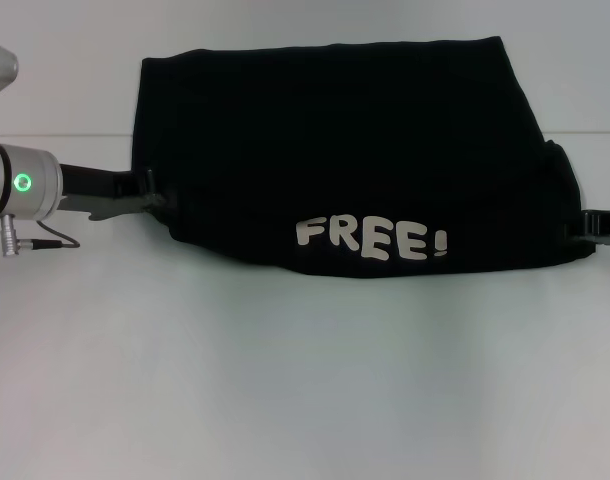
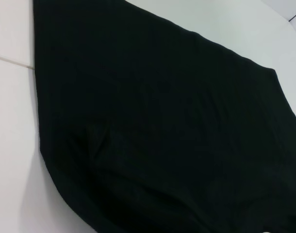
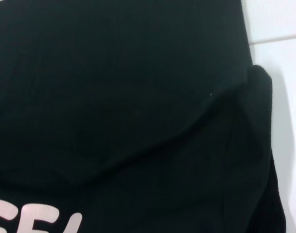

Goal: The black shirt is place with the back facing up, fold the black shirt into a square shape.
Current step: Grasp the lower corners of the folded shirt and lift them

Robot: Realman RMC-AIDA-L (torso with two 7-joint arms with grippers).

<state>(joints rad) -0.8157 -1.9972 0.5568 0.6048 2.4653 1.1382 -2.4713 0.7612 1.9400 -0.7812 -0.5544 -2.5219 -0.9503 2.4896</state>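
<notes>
The black shirt (image 1: 335,130) lies across the far half of the white table, its near part folded over so the white "FREE!" lettering (image 1: 370,240) faces up along the near edge. My left gripper (image 1: 155,192) is at the shirt's left edge and is shut on the fabric. At the right edge my right gripper (image 1: 583,226) is still closing on the fabric, mostly hidden by it. The left wrist view is filled with plain black shirt (image 2: 162,136). The right wrist view shows layered black shirt (image 3: 114,87) and part of the lettering (image 3: 36,221).
The white table (image 1: 285,380) stretches bare from the shirt toward me. A thin seam (image 1: 65,135) runs across the table behind the left arm. My left arm's silver wrist with a green light (image 1: 23,183) reaches in from the left edge.
</notes>
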